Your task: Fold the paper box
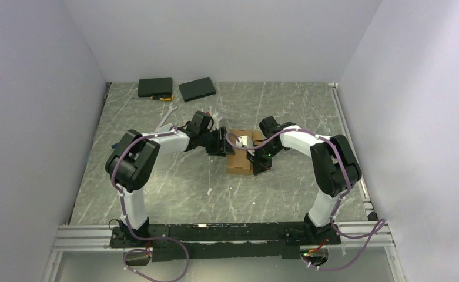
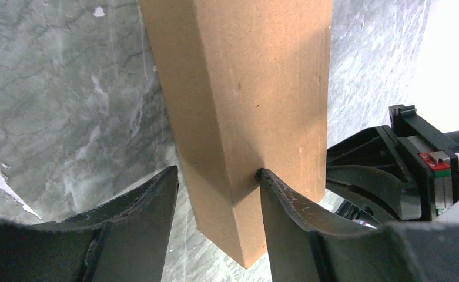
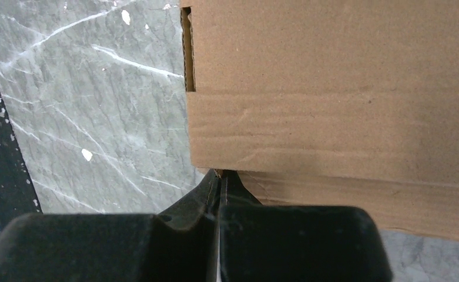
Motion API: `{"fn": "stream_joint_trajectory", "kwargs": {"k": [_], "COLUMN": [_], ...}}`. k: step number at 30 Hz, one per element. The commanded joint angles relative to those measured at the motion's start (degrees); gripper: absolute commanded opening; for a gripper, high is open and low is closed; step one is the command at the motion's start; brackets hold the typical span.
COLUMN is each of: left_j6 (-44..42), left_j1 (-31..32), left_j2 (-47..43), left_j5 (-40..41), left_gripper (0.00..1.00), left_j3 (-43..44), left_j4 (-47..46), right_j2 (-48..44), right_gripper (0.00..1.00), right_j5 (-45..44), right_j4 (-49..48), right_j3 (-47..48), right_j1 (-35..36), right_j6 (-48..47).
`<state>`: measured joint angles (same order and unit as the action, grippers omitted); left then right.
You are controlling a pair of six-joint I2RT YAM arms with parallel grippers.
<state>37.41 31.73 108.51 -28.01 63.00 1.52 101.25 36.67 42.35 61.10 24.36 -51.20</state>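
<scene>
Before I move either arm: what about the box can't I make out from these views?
- Top view: paper box middle and right side, partly hidden by the right gripper.
- Left wrist view: left gripper straddles a corner; one finger touches, squeeze unclear.
- Right wrist view: right gripper shut at the edge; whether cardboard is pinched is hidden.

Brown paper box (image 1: 239, 163), folded, mid-table

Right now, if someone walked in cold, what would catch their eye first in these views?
First the paper box at mid-table, with both arms converging on it. The left tool straddles one corner of the brown carton, its jaws apart; the right tool is pinched shut with its tips at the box's edge. After that, the two black slabs lying at the far left edge of the table.
</scene>
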Motion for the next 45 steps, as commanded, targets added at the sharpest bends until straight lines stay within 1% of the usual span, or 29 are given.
{"fn": "stream_joint_trajectory", "kwargs": {"k": [1, 4, 12, 15, 20, 24, 26, 33, 42, 43, 45], "left_j6": [0.1, 1.0, 2.9, 3.6, 4.2, 4.0, 3.8, 3.7, 3.8, 3.8, 4.0], "left_j1": [1.9, 1.9, 1.9, 1.9, 1.9, 1.8, 1.8, 1.5, 1.3, 1.3, 1.3], "left_j2": [2.7, 2.5, 1.7, 1.3, 1.1, 1.0, 1.0, 0.8, 0.3, 0.3, 0.3], "left_j5": [3.3, 4.3, 6.5, 7.3, 7.6, 7.4, 7.3, 7.1, 7.2, 7.2, 7.2], "left_gripper": [0.56, 0.56, 0.56, 0.56, 0.56, 0.56, 0.56, 0.56, 0.55, 0.55, 0.54], "left_j3": [-0.4, -0.7, -1.7, -2.1, -2.6, -2.7, -2.7, -2.9, -3.2, -3.2, -3.4], "left_j4": [2.9, 2.5, 1.9, 1.9, 1.5, 1.6, 1.7, 1.8, 1.8, 1.8, 1.7], "right_j2": [-1.4, -2.6, -2.5, -3.1, -3.2, -3.7, -4.4, -5.1, -4.6, -4.5, -4.5], "right_gripper": [0.0, 0.0, 0.0, 0.06, 0.08, 0.14, 0.15, 0.16, 0.14, 0.14, 0.08], "right_j5": [7.8, 9.2, 6.1, 5.3, 4.6, 4.0, 3.8, 4.1, 2.0, 2.1, 2.2], "right_j4": [-0.8, -0.2, -2.6, -3.5, -3.3, -2.8, -2.6, -1.5, -0.3, -0.2, -0.1], "right_j3": [3.0, 2.2, -0.1, -1.3, -1.4, -1.7, -1.7, -1.8, -1.7, -1.7, -1.6], "right_j1": [0.7, 1.1, 1.6, 1.6, 1.6, 1.4, 1.3, 0.5, 0.5, 0.5, 0.5], "right_j6": [-0.7, -2.8, -3.0, -3.3, -3.4, -4.0, -4.1, -4.9, -5.9, -5.8, -5.7]}}
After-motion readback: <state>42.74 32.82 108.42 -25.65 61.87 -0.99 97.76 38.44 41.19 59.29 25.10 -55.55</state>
